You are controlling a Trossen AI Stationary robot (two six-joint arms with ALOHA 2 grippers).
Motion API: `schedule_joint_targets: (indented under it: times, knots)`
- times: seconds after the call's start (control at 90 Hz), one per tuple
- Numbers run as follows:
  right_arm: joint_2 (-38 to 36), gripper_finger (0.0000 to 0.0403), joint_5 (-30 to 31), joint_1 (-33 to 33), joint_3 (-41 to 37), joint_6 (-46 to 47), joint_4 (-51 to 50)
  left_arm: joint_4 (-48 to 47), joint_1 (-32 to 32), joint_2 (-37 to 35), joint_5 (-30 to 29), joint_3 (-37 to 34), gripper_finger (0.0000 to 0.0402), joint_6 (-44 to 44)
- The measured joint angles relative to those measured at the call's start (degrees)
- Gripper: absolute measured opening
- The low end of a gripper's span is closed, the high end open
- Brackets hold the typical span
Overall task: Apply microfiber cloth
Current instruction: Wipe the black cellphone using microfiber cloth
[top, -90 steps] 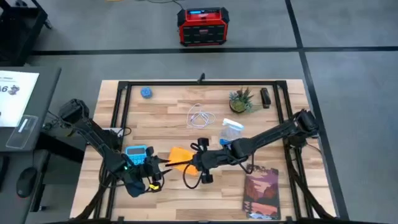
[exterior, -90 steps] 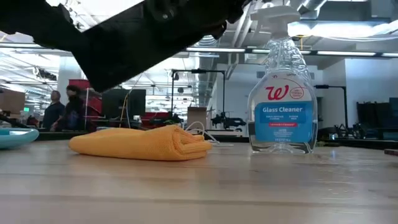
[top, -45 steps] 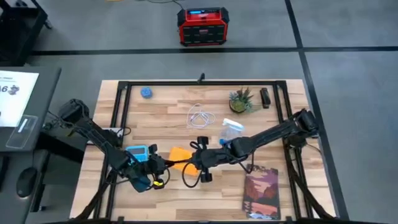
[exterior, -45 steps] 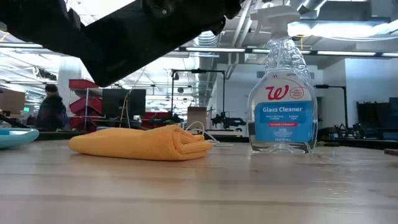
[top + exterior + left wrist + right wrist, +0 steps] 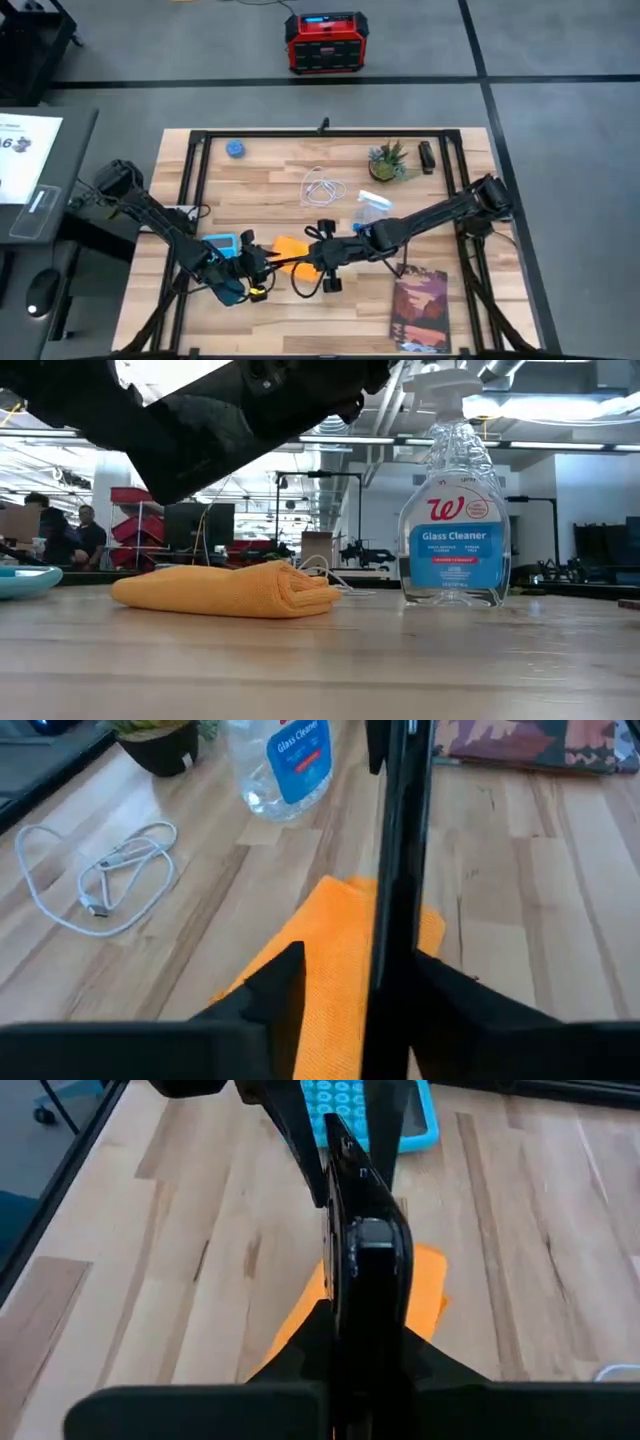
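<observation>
Right claw (image 5: 318, 262): you have it just below the middle of the high view, pinching the phone (image 5: 365, 1250) by its near end, with the phone set on its thin edge
Left claw (image 5: 255, 272): lower left of centre in the high view, facing the right claw; its fingers (image 5: 280, 985) are spread and straddle the phone's far end, one with a clear gap to it, the other close against it
Phone: black, tilted above the table (image 5: 270, 195), spanning the gap between your two claws; in both wrist views you see it as a narrow dark bar
Cloth (image 5: 288, 247): orange-yellow, folded, flat on the wood right under the phone, between the two claws in the high view; in the low view (image 5: 225, 590) it sits left of centre, its rolled fold towards the bottle, with no claw touching it
Calculator (image 5: 220, 244): blue, just left of the cloth in the high view, beside your left claw
Bottle (image 5: 455, 510): clear glass cleaner, upright, right of the cloth in the low view and apart from it
Cable (image 5: 322, 187): white, coiled, above the cloth in the high view
Book (image 5: 420, 310): dark reddish, lower right of the table
Plant (image 5: 385, 163): small pot, upper right of the table
People: you can see two seated far back at the left edge of the low view
</observation>
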Motion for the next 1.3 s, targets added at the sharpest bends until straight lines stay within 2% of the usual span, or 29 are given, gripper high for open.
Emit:
schedule_joint_targets:
  times: [0.111, 0.311, 0.422, 0.522, 0.711, 0.9, 1.089, 1.167, 1.3]
  knots:
    - [0.0, 0.001, -0.2, 0.0, 0.0, 0.0, -0.4, 0.3, 0.9, 0.0, 2.0, 0.0, 0.011, 0.4]
    - [0.0, 0.001, 0.0, -0.1, 0.0, 0.4, -1.1, 0.4, 1.8, 0.0, 4.8, 0.1, 0.0016, 2.6]
    - [0.0, 0.0013, 0.0, -0.1, 0.0, 0.2, -1.0, 0.4, 1.8, 0.0, 4.8, 0.1, 0.0011, 2.7]
    - [0.0, 0.0033, 0.1, -0.1, 0.0, -0.4, -1.0, 0.4, 1.7, 0.0, 4.1, 0.1, 0.0007, 1.9]
    - [0.0, 0.0084, 0.3, -0.3, 0.1, -2.3, 0.0, 0.6, -2.1, 0.0, -4.0, -0.8, 0.0006, -2.4]
    - [0.0, 0.0122, 0.3, -0.5, 0.1, -2.3, -0.8, -0.7, -7.4, 0.0, -11.1, -3.6, 0.0006, -13.3]
    - [0.6, 0.0139, 0.8, -0.6, 0.0, -1.5, 0.3, -0.7, -12.0, 0.0, -19.5, -7.3, 0.0006, -25.8]
    - [1.1, 0.0141, -1.6, -0.1, -0.1, -1.6, 1.9, -1.8, -13.3, 0.0, -26.1, -8.8, 0.0004, -32.5]
    - [2.8, 0.0141, -3.6, 0.6, -0.1, -2.1, 4.7, -1.2, -16.1, 0.0, -30.8, -10.9, 0.0004, -40.6]
